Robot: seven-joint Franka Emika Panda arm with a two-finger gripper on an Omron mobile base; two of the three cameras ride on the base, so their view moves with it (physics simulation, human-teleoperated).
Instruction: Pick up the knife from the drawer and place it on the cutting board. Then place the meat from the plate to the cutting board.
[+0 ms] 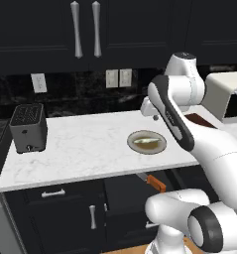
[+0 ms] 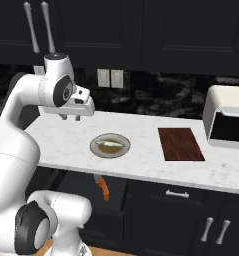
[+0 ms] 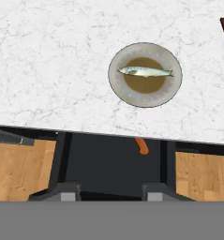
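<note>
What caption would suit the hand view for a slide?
Looking down at the fish-shaped meat on its plate, with the knife handle showing in the open drawer below the counter.

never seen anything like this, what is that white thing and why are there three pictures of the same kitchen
The white thing is a robot arm on a rolling base, in a computer-drawn kitchen. Two pictures come from cameras on the base, behind the arm to its left and right. The third looks down from a camera on the arm's hand.

On the marble counter lie a round plate with a small fish-shaped piece of meat on it, a dark wooden cutting board and a toaster. Below the counter edge a drawer stands open, with a knife's orange handle showing.

The gripper hangs above the counter; its jaws hold nothing.
</note>
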